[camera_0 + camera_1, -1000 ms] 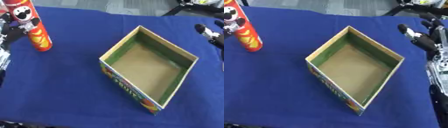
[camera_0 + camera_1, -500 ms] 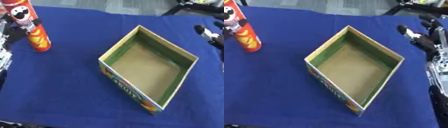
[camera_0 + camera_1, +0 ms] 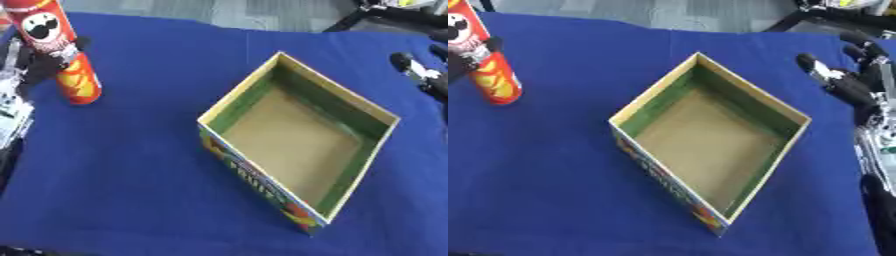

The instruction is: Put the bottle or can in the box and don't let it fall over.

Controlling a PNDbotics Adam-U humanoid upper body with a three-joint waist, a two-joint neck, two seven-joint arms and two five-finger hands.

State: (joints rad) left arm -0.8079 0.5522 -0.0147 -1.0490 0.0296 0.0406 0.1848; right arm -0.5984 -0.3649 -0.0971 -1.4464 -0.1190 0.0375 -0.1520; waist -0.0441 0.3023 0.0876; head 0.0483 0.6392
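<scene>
A tall red crisp can [image 3: 72, 75] with a face printed on it stands on the blue cloth at the far left, its top leaning a little to the left. My left hand [image 3: 37, 64] is at its middle, with dark fingers and thumb open round it. The open cardboard box [image 3: 654, 104], green inside with a brown floor and a colourful printed side, sits in the centre, set diagonally and empty. My right hand [image 3: 852, 86] hovers by the box's right corner with straight fingers, holding nothing.
The blue cloth [image 3: 140, 165] covers the whole table. Grey floor and dark equipment [image 3: 833, 12] lie beyond the far edge. My right forearm [image 3: 878, 150] runs down the right border.
My left hand's fingers are still open round the can's middle. The can has stayed nearly in place. The box and my right hand have not moved.
</scene>
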